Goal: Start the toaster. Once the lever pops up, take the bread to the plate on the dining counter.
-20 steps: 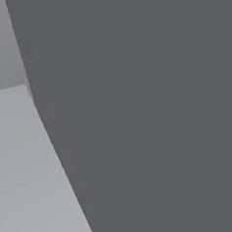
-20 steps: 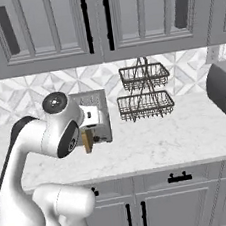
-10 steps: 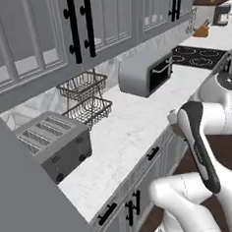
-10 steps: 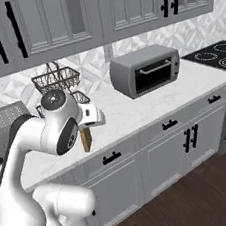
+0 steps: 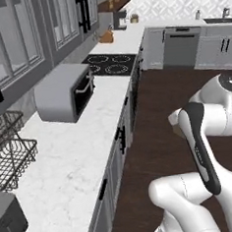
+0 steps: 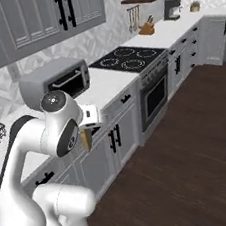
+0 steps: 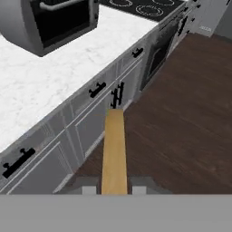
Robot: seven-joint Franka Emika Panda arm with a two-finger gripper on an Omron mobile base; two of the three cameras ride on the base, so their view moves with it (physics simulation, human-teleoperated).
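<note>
Hand view, gripper (image 7: 114, 189) clamping bread (image 7: 113, 149), wood floor (image 7: 190, 113)

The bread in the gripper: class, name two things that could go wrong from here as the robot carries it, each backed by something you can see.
1. The bread is pinched edge-on at its upper end, most of it sticking out beyond the gripper over the wooden floor; a jolt could drop it.
2. The cabinet fronts are close beside it in the hand view; a swing could knock the slice against them.

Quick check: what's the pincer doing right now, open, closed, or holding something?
Pincer: closed on the bread, gripping the slice edge-on between its fingertips, above the dark floor.
</note>
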